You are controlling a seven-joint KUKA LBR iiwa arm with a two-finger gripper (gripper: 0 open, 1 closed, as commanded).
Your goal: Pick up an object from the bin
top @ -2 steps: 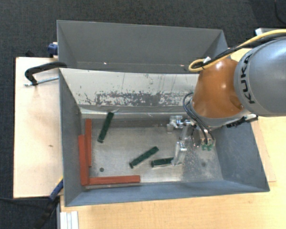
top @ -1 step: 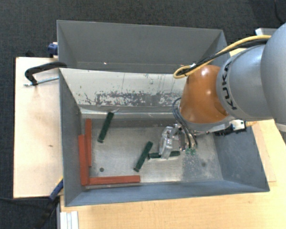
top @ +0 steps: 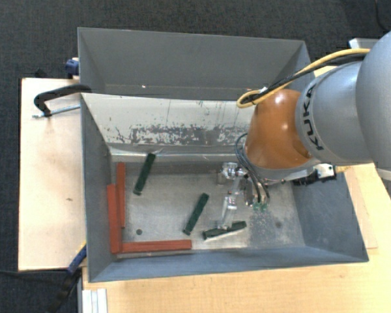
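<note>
Your gripper (top: 232, 214) hangs low over the right half of the bin (top: 182, 60) floor. Its tip is just above a short dark green bar (top: 224, 230), which lies flat, close to the foot of the front wall. From this angle you cannot tell whether the gripper is released or clenched (the orange wrist cover (top: 277, 135) and the metalwork below it crowd the tip). Nothing shows pinched in it, so I judge the bar not yet picked.

A second green bar (top: 196, 213) lies at a slant just to the left, near the first bar's left end but apart from it. A third green bar (top: 144, 173) sits towards the back left, well apart. The red strips (top: 158, 245) form an L along the left wall and the front edge, and the front one ends near the first bar.

Watch for these from here:

- The bar is thin and flat on the metal, so a close set too high would skate over it.
- A close set too low would press the tip into the floor.
- A grip taken off-centre or along its length would likely make it pivot and slip out on the lift.
- A sideways nudge could shove it against the front wall, where it would be awkward to reach.
- Drifting left risks clipping the slanted bar and dragging both.
</note>
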